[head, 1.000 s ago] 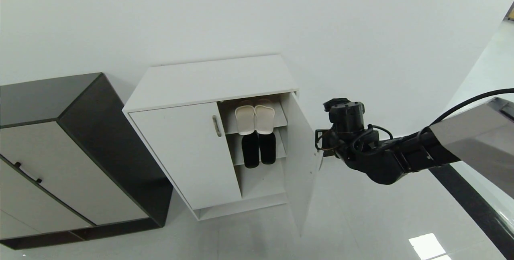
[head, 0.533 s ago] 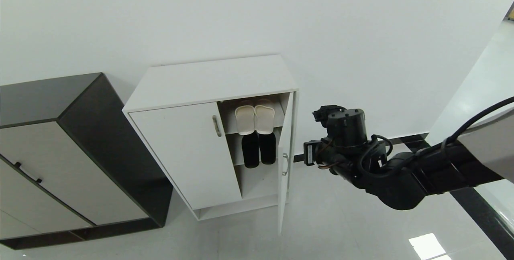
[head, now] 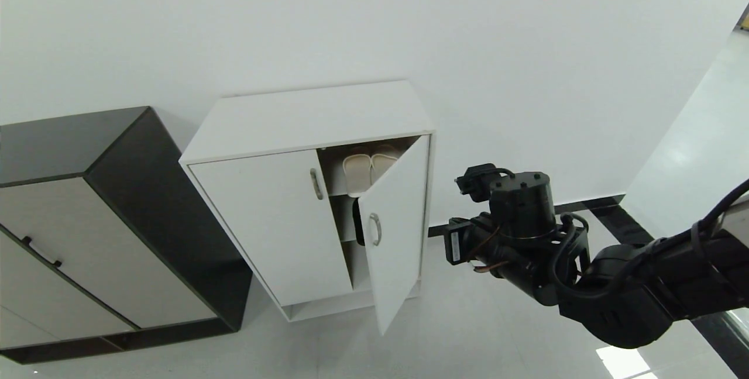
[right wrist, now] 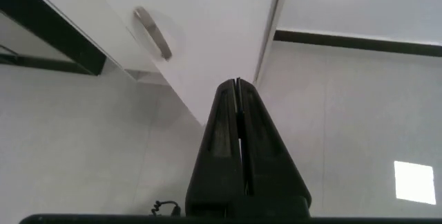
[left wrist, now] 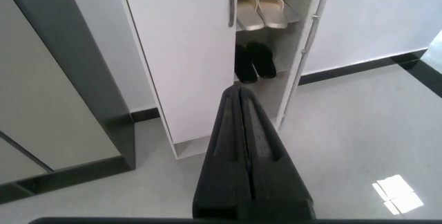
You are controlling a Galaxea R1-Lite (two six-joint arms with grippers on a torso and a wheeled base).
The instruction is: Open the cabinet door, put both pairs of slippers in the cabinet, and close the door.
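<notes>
The white cabinet (head: 304, 116) stands against the wall, its left door (head: 275, 227) closed and its right door (head: 395, 227) swung about halfway in. A white pair of slippers (head: 358, 173) lies on the upper shelf. A black pair (left wrist: 254, 61) lies on the shelf below, mostly hidden behind the right door in the head view. My right gripper (right wrist: 238, 86) is shut and empty, its tips close to the door's outer face below the handle (right wrist: 153, 32); touching or not, I cannot tell. My left gripper (left wrist: 239, 90) is shut and empty, held back from the cabinet front.
A larger dark cabinet (head: 117, 192) stands just left of the white one. A black floor strip (head: 608, 203) runs along the wall to the right. Glossy open floor (head: 468, 332) lies before the cabinet.
The right door has swung from wide open to about half shut. My right arm has followed it leftward.
</notes>
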